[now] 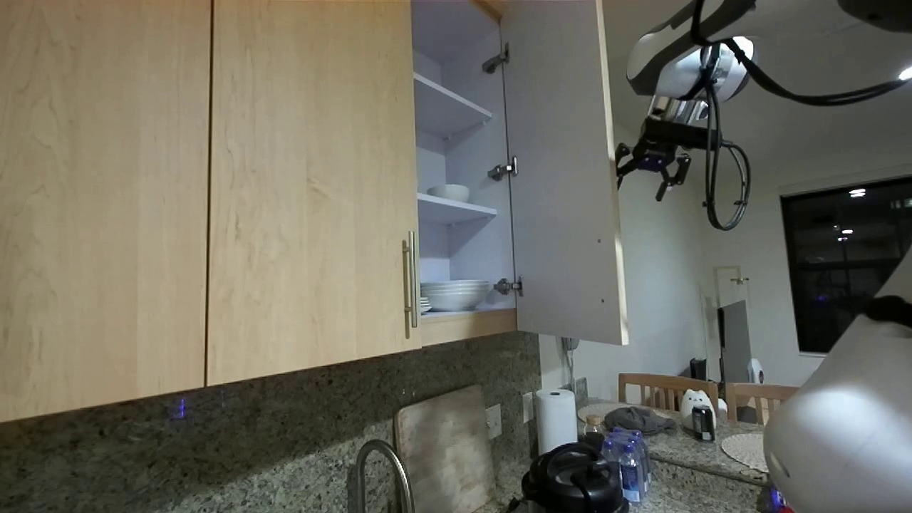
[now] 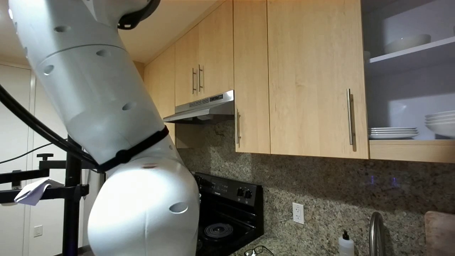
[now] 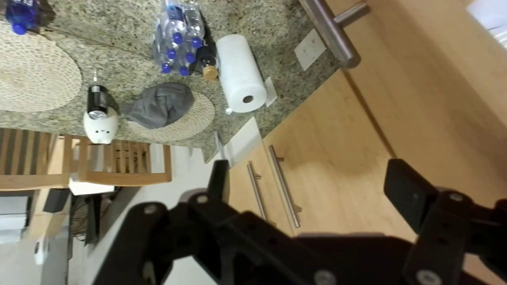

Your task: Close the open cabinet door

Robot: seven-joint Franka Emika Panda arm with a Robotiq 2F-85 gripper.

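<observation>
Cupboard door [image 1: 563, 199]: beside the shelves [image 1: 452, 114], swung far out, not shut yet.
Robot hand [image 3: 311, 178]: wide, holding nothing, well away from the shelves.
Shelves: uncovered; likely nearly all the pushing to do.

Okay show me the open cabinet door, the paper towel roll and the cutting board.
Open cabinet door [image 1: 561, 171]: in an exterior view, white inner face.
Paper towel roll [image 3: 240, 71]: wrist view, curved side.
Cutting board [image 1: 446, 450]: in an exterior view, front face.
</observation>
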